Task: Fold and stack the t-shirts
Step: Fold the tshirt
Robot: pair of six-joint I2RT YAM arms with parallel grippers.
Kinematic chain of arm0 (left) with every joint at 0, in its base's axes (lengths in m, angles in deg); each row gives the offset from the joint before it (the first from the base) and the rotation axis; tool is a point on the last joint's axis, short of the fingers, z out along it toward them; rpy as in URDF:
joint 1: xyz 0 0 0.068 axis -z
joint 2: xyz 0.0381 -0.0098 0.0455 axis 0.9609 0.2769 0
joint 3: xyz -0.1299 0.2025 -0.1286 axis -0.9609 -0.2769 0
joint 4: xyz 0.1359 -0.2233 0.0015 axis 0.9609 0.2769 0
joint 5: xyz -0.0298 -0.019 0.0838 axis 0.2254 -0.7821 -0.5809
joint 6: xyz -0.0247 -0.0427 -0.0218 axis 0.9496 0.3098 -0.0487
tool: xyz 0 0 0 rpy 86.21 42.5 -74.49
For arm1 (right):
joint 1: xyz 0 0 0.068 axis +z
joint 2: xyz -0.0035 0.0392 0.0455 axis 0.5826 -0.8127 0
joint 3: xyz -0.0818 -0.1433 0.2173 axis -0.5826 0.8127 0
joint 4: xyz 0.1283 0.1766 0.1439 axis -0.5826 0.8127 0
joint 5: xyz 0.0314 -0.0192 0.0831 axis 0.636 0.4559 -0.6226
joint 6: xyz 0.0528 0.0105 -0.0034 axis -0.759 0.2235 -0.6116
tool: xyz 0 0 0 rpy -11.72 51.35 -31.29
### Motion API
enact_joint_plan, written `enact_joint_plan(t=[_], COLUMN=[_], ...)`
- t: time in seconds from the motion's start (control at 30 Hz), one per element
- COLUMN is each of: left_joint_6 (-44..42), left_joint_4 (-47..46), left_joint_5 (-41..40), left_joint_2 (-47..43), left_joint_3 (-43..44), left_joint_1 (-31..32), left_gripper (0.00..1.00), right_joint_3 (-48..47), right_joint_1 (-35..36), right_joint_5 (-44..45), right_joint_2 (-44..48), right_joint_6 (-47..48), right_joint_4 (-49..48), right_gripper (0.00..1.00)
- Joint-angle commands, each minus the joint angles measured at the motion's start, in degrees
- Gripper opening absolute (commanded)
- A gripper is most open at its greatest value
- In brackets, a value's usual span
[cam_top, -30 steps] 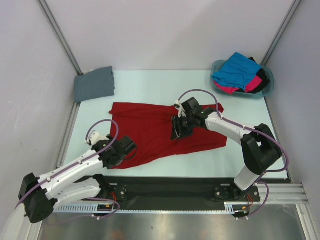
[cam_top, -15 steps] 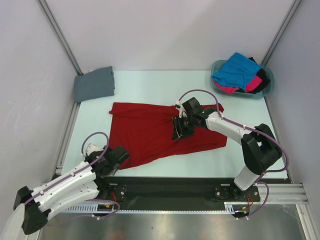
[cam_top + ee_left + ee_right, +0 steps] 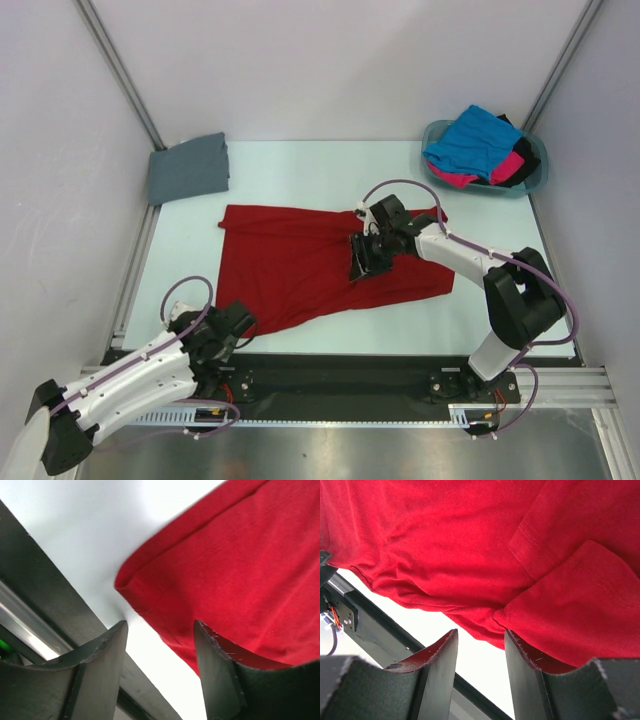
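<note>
Left gripper is lowered at the near-left corner of the red t-shirt, jaws apart and empty. Right gripper is held over its middle, jaws apart. Shirt is spread flat; fold judged not started.
</note>
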Motion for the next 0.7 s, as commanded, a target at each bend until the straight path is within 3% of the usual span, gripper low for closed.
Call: enact_joint_plan(t=[0.0, 0.03, 0.07, 0.17, 0.23, 0.27, 0.33, 0.67], left_joint_6=[8.5, 8.5, 8.5, 8.5, 8.0, 8.0, 7.8, 1.4], left_joint_4=[0.0, -0.3, -0.6, -1.4, -1.6, -1.6, -1.8, -3.4], left_joint_5=[0.4, 0.3, -0.1, -0.8, -1.3, -1.5, -1.5, -4.8], left_joint_2=[-1.2, -1.3, -1.4, -1.5, -1.4, -1.2, -0.9, 2.3], left_joint_3=[-1.5, -1.7, -2.0, -2.4, -2.4, -2.4, -2.3, 3.2], left_joint_1=[-0.3, -0.3, -0.3, -0.3, -0.3, -0.3, -0.3, -0.3], left_gripper=[0.60, 0.56, 0.44, 0.26, 0.19, 0.10, 0.01, 0.00], right_joint_3=[0.1, 0.1, 0.2, 0.2, 0.2, 0.2, 0.2, 0.3], right_joint_1=[-0.4, -0.3, -0.4, -0.7, -0.7, -0.8, -0.8, -0.8], right_joint_5=[0.3, 0.4, 0.5, 0.5, 0.6, 0.6, 0.7, 0.6], right_joint_2=[2.3, 2.3, 2.3, 2.3, 2.3, 2.3, 2.2, 1.1], right_joint_6=[1.1, 1.1, 1.2, 1.0, 1.2, 1.1, 1.1, 0.5], right_joint_4=[0.4, 0.4, 0.4, 0.6, 0.5, 0.6, 0.6, 0.0], right_gripper=[0.47, 0.47, 0.47, 0.47, 0.47, 0.47, 0.47, 0.46])
